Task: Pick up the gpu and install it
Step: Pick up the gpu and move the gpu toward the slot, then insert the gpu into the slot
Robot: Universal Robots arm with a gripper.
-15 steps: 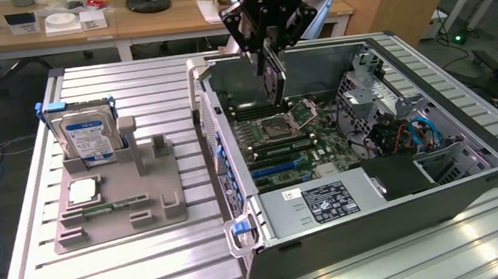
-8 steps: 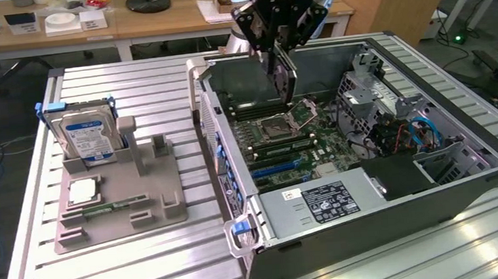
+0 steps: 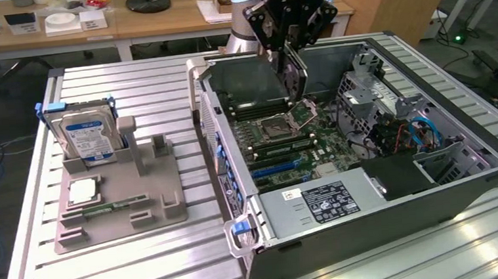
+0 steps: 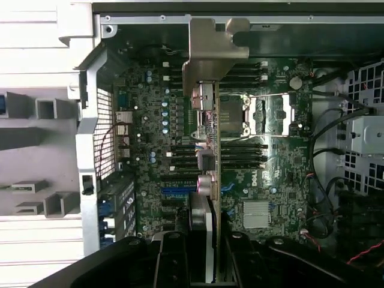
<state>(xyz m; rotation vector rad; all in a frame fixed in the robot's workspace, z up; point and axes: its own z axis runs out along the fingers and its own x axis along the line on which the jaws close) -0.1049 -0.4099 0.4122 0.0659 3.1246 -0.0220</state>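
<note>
Your gripper is pinching the gpu by one end, so the card hangs down from the jaws over the far part of the open computer case. It is clear of the motherboard and not seated in any slot. Holding it by the end, I judge, keeps the contact edge and the metal bracket free to go into the case.

The exterior view gives you height and setting. The card is raised above the board near the far wall, and well apart on the exterior view's left stands the grey holder with the hard drive upright in it.

The wrist view gives you what that angle cannot: the grip and the alignment. The card appears edge-on with a black finger on each side of it. The silver end bracket is at the end away from the fingers. Beneath the card you can read the board — the processor socket just to one side of the card's line, and the blue slot to the other. From here the card's edge seems to run across the slots rather than along them, though I can't be sure of that.
</note>
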